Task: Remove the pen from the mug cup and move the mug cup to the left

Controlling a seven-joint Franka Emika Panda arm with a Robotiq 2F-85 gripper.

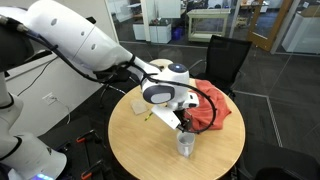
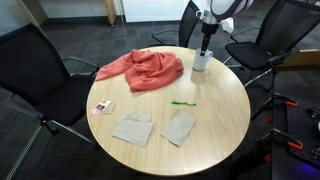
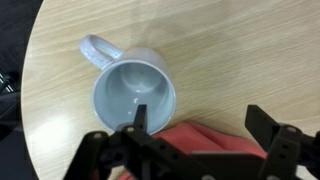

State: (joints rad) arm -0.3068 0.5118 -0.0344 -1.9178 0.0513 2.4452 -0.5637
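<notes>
Fingers (image 3: pixel 140 118) spread wide over the empty mug cup (image 3: pixel 133 95); pen (image 2: pixel 182 102) lies on table (image 2: pixel 215 130).

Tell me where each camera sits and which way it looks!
An exterior view: high beside the round table, looking down across it; the white arm reaches in from the left, end effector over the mug cup.
An exterior view: raised, facing across the round table to the end effector above the mug cup; the pen lies nearer.
Wrist view: on the wrist, looking down into the empty mug cup; the open end effector shows at the bottom.
Shared: all three show the mug cup and red cloth.
</notes>
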